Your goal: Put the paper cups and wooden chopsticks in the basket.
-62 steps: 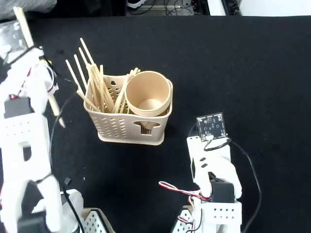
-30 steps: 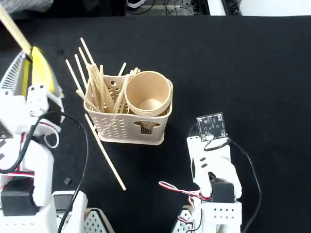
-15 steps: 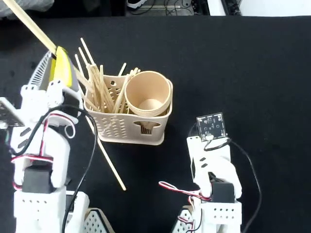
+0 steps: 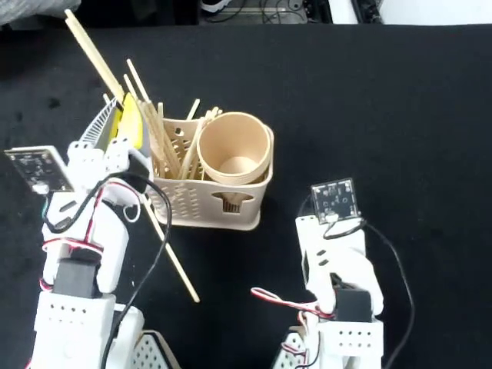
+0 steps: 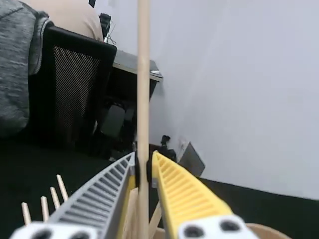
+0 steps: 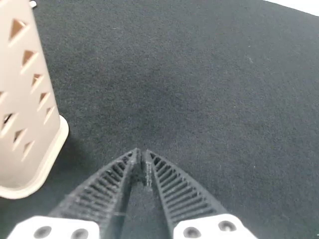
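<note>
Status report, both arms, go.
Left gripper shut on held chopstick, by basket's chopstick end. Right gripper shut, empty, beside basket. Paper cups in basket; one loose chopstick outside it on table.

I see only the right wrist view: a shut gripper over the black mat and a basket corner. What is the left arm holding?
Observer: The left gripper is shut on a chopstick, close beside the basket.
Operator: Any cups inside?
Observer: Yes, paper cups stand in it, next to a bundle of chopsticks.
Operator: Anything outside it?
Observer: One loose chopstick lies flat on the arms' side of the basket.
</note>
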### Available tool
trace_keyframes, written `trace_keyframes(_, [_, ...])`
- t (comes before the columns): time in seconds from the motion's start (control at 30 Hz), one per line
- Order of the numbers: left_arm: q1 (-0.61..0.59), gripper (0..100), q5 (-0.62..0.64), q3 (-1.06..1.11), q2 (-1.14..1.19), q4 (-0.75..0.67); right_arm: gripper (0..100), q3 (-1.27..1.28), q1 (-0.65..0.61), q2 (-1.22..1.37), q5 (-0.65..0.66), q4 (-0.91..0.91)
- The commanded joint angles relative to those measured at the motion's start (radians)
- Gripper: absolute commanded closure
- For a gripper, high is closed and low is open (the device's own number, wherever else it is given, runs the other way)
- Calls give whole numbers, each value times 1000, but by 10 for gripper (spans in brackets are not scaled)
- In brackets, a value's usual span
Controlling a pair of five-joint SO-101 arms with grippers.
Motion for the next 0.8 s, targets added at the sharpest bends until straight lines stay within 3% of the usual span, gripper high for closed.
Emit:
trace_keyframes(0.0, [15,958,-58,18,-9,-25,987,-7,12,-56,2,5])
trace_keyframes(0.2, [10,814,57,22,-9,38,987,-7,12,-56,2,5])
trace_keyframes(0.47, [-4,797,61,-154,-17,292,987,-7,12,-56,2,5])
trace_keyframes(0.63, [-196,798,64,-329,-9,532,987,-7,12,-56,2,5])
trace_keyframes(0.77, [-354,798,91,-329,-2,674,987,-7,12,-56,2,5])
